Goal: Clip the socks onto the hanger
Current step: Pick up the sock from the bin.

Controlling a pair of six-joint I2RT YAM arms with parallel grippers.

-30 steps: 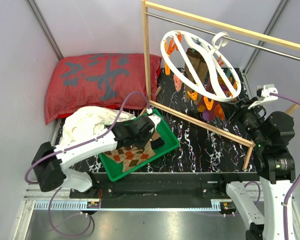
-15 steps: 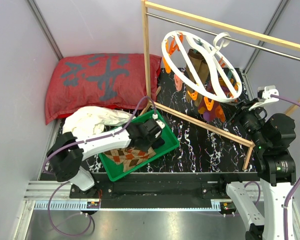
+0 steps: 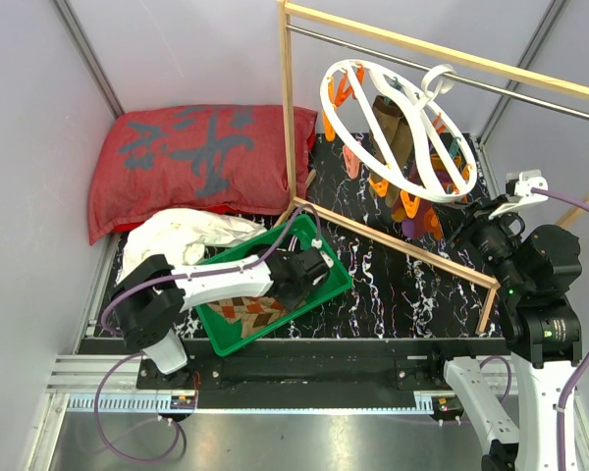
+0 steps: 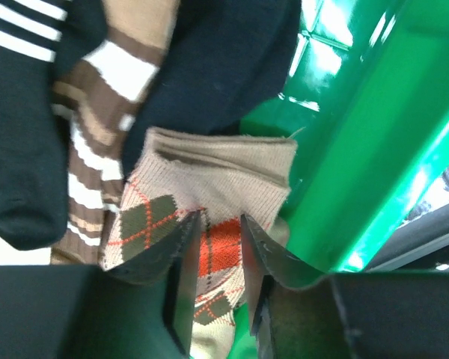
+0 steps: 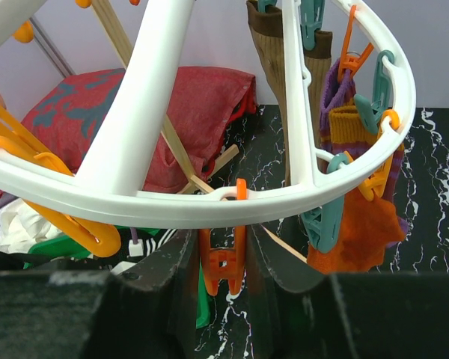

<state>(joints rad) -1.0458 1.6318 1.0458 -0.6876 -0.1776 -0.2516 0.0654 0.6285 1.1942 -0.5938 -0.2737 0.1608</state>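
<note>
An argyle sock [image 3: 255, 309] lies in the green tray [image 3: 226, 343]; the left wrist view shows its tan cuff [image 4: 224, 172] and an orange diamond. My left gripper [image 3: 299, 275] is low in the tray, its jaws [image 4: 217, 232] a narrow gap apart astride the sock, which lies flat between them. The round white hanger [image 3: 393, 128] hangs tilted from the metal bar. My right gripper [image 3: 471, 221] is under its rim [image 5: 150, 202], shut on an orange clip [image 5: 223, 258], with both fingers touching the clip's sides.
Black socks [image 4: 217, 60] and a brown striped sock [image 4: 97, 112] lie beside the argyle one. Brown, purple and orange socks [image 5: 359, 224] hang from the hanger. A wooden frame [image 3: 290, 108] stands mid-table. A red pillow [image 3: 196, 157] and white cloth [image 3: 187, 235] lie at the left.
My left gripper has moved down onto the argyle sock's cuff end. The right arm and the hanger have barely moved.
</note>
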